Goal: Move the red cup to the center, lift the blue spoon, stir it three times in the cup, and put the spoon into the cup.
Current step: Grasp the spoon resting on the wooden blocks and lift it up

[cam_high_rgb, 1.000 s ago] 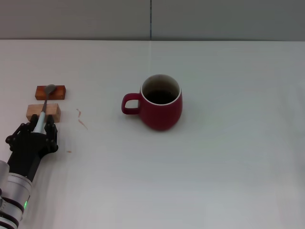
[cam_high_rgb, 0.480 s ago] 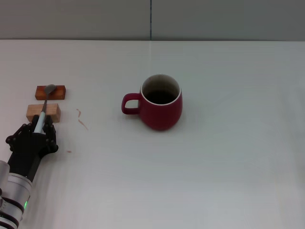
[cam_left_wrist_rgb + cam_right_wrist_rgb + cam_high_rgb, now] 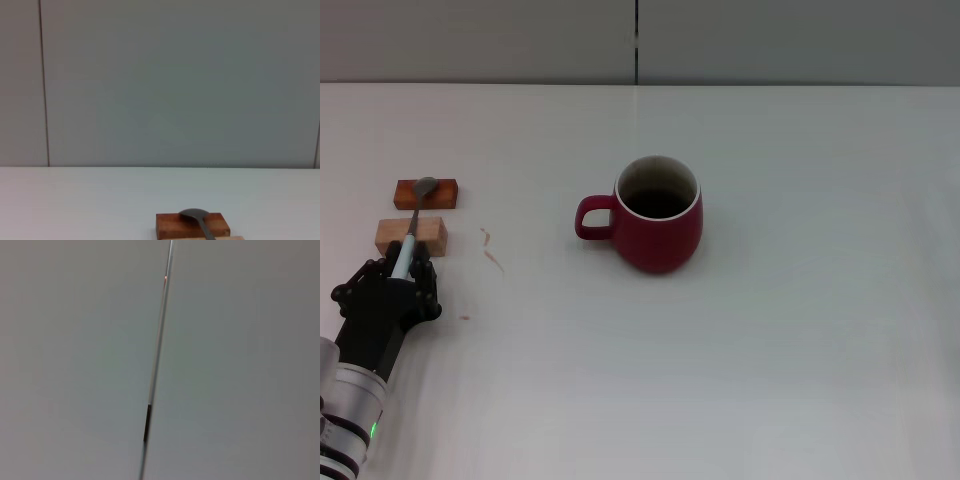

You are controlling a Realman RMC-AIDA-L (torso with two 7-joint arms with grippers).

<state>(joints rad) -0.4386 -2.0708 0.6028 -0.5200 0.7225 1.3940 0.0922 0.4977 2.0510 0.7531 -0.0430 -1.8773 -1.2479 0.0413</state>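
Closing narrowly around the pale handle end of the blue spoon (image 3: 413,225), jaws of the left gripper (image 3: 396,270) sitting at the near left of the counter (image 3: 770,350). Resting across a pale wooden block (image 3: 411,237) and, just beyond, a reddish block (image 3: 426,193) under its grey bowl. Standing upright farther off near the middle, the red cup (image 3: 655,213), handle pointing left.

Left arm entering from the lower left corner of the head view, silver forearm angled up toward the black left gripper (image 3: 402,262) at the left edge — fingers set close on either side of the blue spoon (image 3: 414,222) handle's near end. Right arm out of view.
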